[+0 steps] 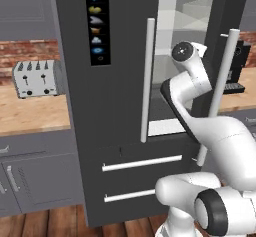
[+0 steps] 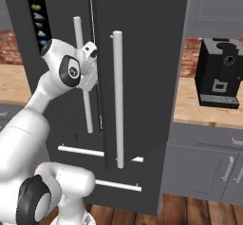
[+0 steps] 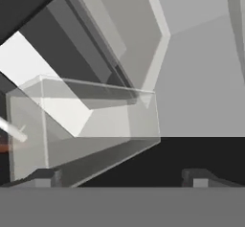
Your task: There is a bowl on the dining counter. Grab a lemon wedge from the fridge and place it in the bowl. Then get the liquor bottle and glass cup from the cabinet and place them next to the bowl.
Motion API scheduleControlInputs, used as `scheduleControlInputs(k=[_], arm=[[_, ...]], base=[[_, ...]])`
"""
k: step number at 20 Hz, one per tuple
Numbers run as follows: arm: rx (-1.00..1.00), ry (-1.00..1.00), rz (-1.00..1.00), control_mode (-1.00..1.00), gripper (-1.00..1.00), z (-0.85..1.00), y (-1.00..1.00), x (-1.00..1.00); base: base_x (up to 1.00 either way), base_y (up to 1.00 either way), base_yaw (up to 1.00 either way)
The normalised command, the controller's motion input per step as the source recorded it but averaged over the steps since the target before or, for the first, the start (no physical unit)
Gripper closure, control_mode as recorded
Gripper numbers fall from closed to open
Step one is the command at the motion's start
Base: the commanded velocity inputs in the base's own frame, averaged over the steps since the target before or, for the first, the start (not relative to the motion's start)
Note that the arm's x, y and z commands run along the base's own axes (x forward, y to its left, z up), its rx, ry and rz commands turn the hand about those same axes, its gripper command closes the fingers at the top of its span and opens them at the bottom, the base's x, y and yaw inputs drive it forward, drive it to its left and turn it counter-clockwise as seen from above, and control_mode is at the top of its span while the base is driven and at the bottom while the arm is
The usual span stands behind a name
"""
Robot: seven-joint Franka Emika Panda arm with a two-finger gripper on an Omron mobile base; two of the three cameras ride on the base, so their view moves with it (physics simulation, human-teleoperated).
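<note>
The gripper (image 3: 122,178) is released, its jaws spread wide: in the hand view the two dark fingertips (image 3: 45,177) stand far apart at the bottom, and there is nothing between them and nothing touching them. Just past the tips, toward the left of that view, is a clear plastic bin (image 3: 86,125), seen tilted because the hand is rolled. Behind the bin are pale grey inner walls of the fridge (image 1: 120,81) and a bright white panel. No lemon wedge can be made out; a small orange smear at the left edge of the hand view is too blurred to identify, so I cannot tell where the wedge lies relative to the jaws.

In the left base view, the white arm (image 1: 200,126) reaches up from the lower right, and its wrist passes into the gap between the two dark fridge doors. The right door (image 1: 227,41) is swung open toward the robot, and its long pale handle (image 1: 220,86) crosses behind the arm. The left door is closed, with its own handle (image 1: 146,78) and a strip of small icons near its top. Two drawers with pale bars are below.

To the left, a silver toaster (image 1: 37,78) stands on a wooden counter (image 1: 30,113). In the right base view, a black coffee machine (image 2: 220,74) stands on the counter at the right.
</note>
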Motion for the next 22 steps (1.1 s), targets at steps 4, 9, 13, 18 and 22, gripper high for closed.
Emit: scheduleControlInputs(k=[4, 9, 13, 18, 22], arm=[[-0.11, -0.08, 0.0, -1.0, -1.0, 0.44, -0.66, -0.75], [-0.09, -0.09, 0.0, -1.0, -1.0, 0.48, -0.64, -0.86], [-0.05, -0.01, 0.0, -1.0, -1.0, 0.45, -0.67, -0.77], [-0.02, 0.0, 0.0, -1.0, -1.0, 0.33, -0.72, -0.6], [0.0, 0.0, 0.0, -1.0, -1.0, 0.07, -0.72, -0.41]], base=[[0.0, 0.0, 0.0], [0.0, 0.0, 0.0], [0.0, 0.0, 0.0], [0.0, 0.0, 0.0], [0.0, 0.0, 0.0]])
